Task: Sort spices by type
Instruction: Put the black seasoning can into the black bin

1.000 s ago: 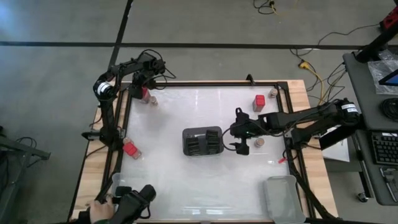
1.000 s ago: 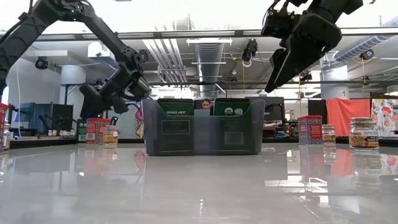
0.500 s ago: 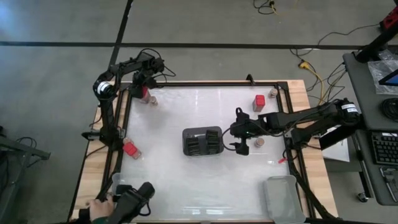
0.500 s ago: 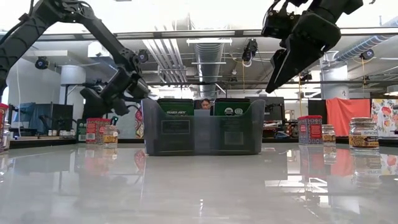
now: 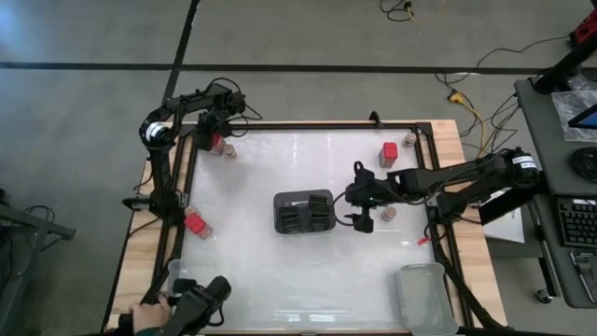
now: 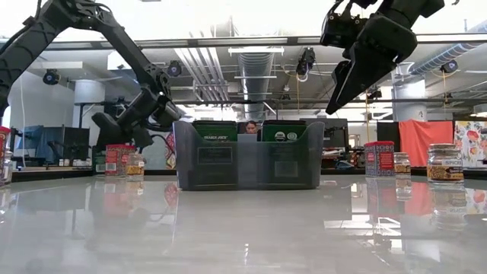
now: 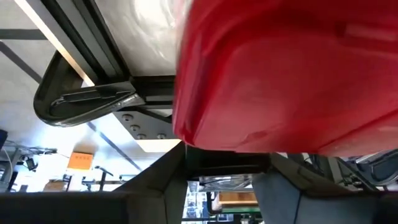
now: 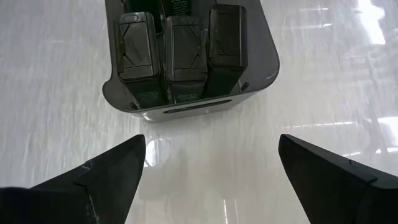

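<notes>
The red boxy spice container [image 5: 216, 141] at the far left corner of the white worktop [image 5: 280, 252] stood just beside a small round tan-topped jar [image 5: 229, 150], and the left tool [image 5: 220, 124] was right over it. In the left wrist view the red box [image 7: 292, 74] filled the upper right, so the tool seemed set to take it, though I could not tell how its fingers stood or whether they touched the box.

The other loose spices were scattered well apart: a second red box [image 5: 194, 222] with a little jar [image 5: 207, 231] near the left edge, a third red box [image 5: 389, 153] and a jar [image 5: 409, 140] toward the far right corner, and one more jar [image 5: 389, 213] just beside the right arm. None of these had been sorted yet, I judged.

The dark rectangular bin of dark green spice tins sat mid-worktop, close to the right tool [image 5: 359, 200], which hung above the surface just to the bin's right with its fingers [image 8: 106, 174] spread wide and nothing between them, probably waiting.

A clear plastic bin [image 5: 424, 297] lay at the near right corner. A person's hand [image 5: 147, 315] showed at the near left edge.
</notes>
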